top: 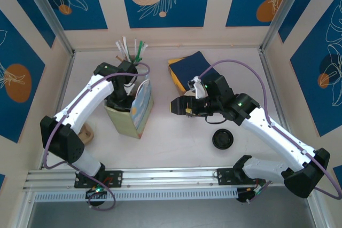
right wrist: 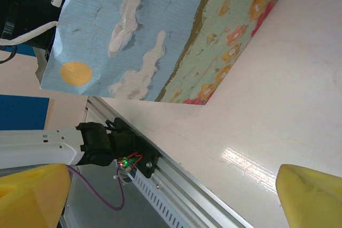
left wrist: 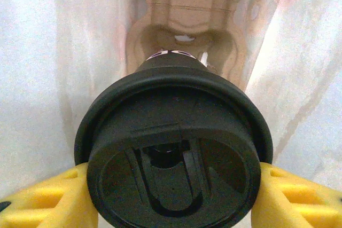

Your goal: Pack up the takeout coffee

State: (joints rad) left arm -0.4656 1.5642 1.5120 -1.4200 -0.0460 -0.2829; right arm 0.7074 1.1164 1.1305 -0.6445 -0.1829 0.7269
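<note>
Between the yellow pads of the left gripper (left wrist: 173,198), which are closed against both sides of its black lid, sits the takeout coffee (left wrist: 173,132). The lid hides most of the cup body. Around it rise the pale inner walls of the printed paper bag (left wrist: 43,78), so the cup is inside the bag, above a brown moulded insert (left wrist: 184,20). We cannot tell whether it touches that insert.

We judge the cup light, with a soft wall that dents under pressure. The lid looks stiff but smooth, and liable to pop off. Hold at the lid skirt or just beneath it, with moderate force, and keep it upright.

Beside the bag, the right gripper (right wrist: 172,193) stands wide open and empty. A loose black lid (top: 223,139) lies on the table (top: 176,153).
</note>
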